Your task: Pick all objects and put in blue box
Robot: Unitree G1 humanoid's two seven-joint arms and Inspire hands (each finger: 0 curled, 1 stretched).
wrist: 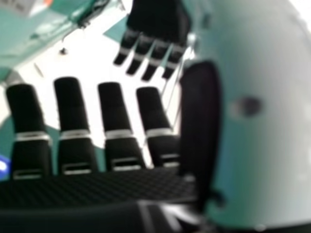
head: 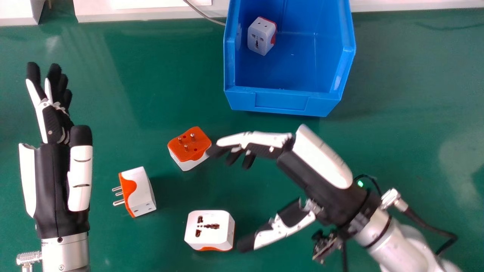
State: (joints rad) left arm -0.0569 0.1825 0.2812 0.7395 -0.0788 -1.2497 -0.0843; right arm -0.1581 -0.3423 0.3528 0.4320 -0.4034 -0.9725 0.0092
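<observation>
One plug [head: 189, 145] sits on the green table [head: 94, 113] with its orange face and pins up, near the front of the blue box [head: 280, 102]. The tips of the right hand [head: 302, 166] are at its right corner; I cannot tell whether they touch it. A second plug [head: 140, 192] lies on its side to the left and nearer the robot, its pins pointing left. A third plug [head: 210, 226] rests with its white socket face up, nearest the robot of these, and the right thumb's tip is just beside it. A fourth plug [head: 261, 36] is inside the box, towards the left wall, its socket holes showing. The right hand comes in from the lower right with its fingers extended and only lightly bent, the thumb wide apart from them, and nothing held between. In the right hand view those fingers stand nearly straight with gaps between them. The left hand [head: 55, 162] is over the table at the left, its fingers stretched out towards the far side and holding nothing; the second plug is to its right, well clear of it. A thin grey cable [head: 204, 15] runs along the far side to the box's left wall.
</observation>
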